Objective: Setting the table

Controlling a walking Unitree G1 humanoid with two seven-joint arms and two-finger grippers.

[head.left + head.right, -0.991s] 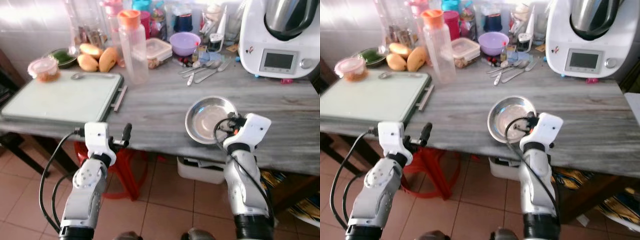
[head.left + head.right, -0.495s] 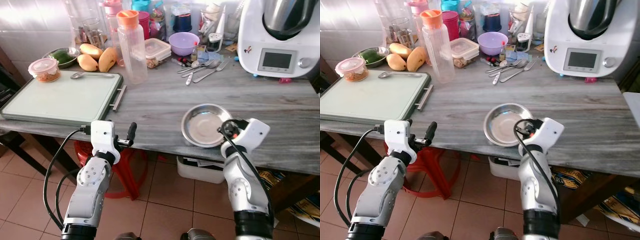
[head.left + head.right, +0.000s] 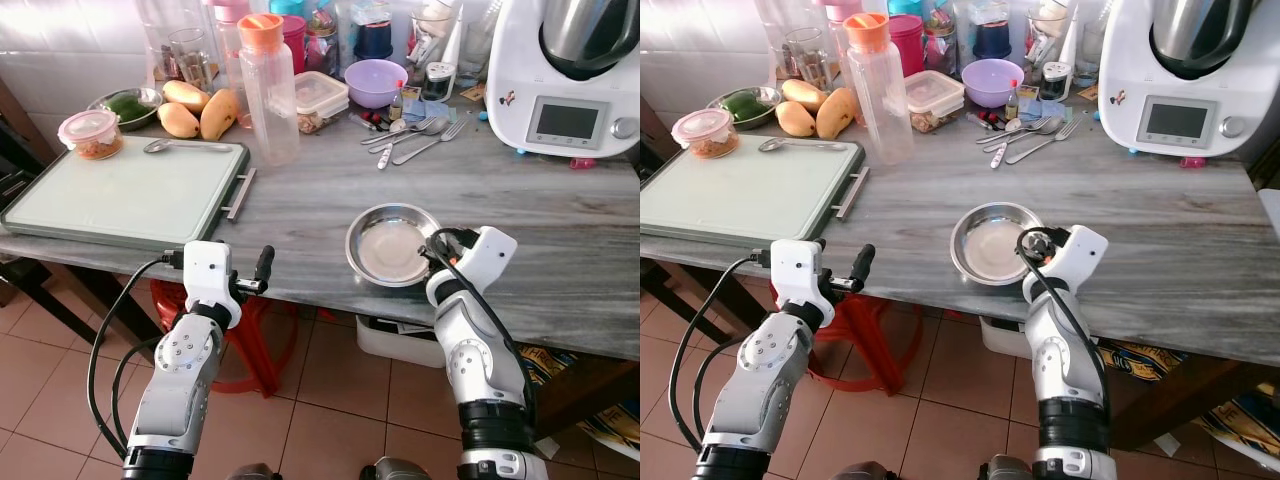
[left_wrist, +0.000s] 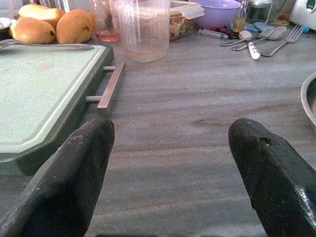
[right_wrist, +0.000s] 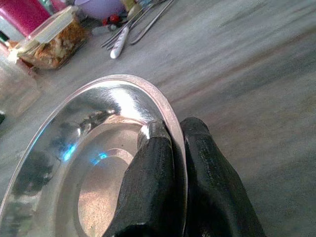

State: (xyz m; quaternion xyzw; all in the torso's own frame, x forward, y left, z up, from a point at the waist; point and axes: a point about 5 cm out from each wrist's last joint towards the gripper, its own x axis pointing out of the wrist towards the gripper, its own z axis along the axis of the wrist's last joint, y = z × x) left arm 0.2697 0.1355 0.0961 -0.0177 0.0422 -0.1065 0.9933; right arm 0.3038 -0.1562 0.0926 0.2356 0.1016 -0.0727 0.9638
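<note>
Polished, mirror-bright metal on the shallow bowl (image 3: 388,244); matt grey wood grain across the surface (image 3: 560,220); dull, slightly gritty black rubber on the fingers (image 4: 81,168); clear plastic bottle (image 3: 271,95), glossy white plastic appliance (image 3: 560,75), smooth pale green tray (image 3: 120,195) with brushed metal handle (image 4: 111,88)

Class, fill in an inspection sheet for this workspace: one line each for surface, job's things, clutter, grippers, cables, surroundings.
Surface: grey wood-grain table.
Job's things: steel bowl near the front edge; cutlery at the back.
Clutter: green tray, mangoes, bottle, purple bowl, food processor.
Grippers: right gripper pinches the steel bowl's rim; left gripper open, at the table edge.
Cables: black cable loops along the left arm.
Surroundings: tiled floor, red stool under the table.
</note>
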